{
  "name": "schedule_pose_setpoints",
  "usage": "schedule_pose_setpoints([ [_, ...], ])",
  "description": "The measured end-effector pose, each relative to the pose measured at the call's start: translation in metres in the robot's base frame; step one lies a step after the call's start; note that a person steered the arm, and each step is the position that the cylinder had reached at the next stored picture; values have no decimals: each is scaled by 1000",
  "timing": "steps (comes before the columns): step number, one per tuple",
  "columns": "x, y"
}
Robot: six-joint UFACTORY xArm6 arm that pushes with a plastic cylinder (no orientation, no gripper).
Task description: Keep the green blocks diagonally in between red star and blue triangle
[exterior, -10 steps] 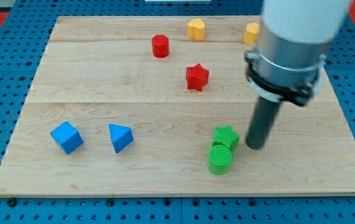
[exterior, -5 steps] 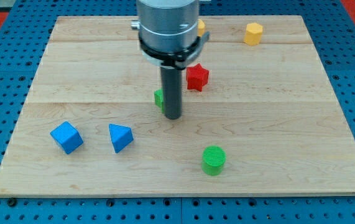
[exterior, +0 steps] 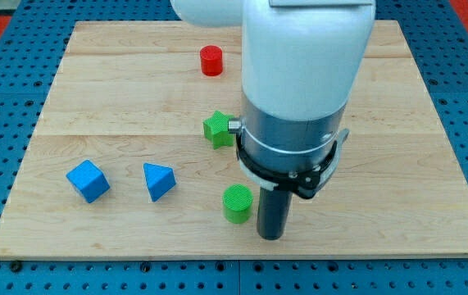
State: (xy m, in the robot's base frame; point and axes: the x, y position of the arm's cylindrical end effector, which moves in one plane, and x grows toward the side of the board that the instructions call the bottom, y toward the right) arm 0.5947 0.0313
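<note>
The green star (exterior: 216,129) lies near the board's middle, just left of the arm. The green cylinder (exterior: 237,203) stands near the view's bottom. My tip (exterior: 271,236) rests on the board right beside the green cylinder, on its right and slightly below; whether they touch I cannot tell. The blue triangle (exterior: 158,180) lies at the lower left, left of the green cylinder. The red star is hidden behind the arm.
A blue cube (exterior: 87,180) sits left of the blue triangle. A red cylinder (exterior: 211,61) stands near the view's top. The wooden board (exterior: 94,98) has a blue pegboard around it. The arm's body hides the board's upper right, including the yellow blocks.
The green star was pushed up and left to the board's middle. My tip then moved level to the right of the green cylinder, which has slid left. The arm now covers the red star.
</note>
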Motion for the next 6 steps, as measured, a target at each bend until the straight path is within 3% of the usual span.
schedule_pose_setpoints([
  [2,-41,-67],
  [4,-32,-31],
  [6,-65,-51],
])
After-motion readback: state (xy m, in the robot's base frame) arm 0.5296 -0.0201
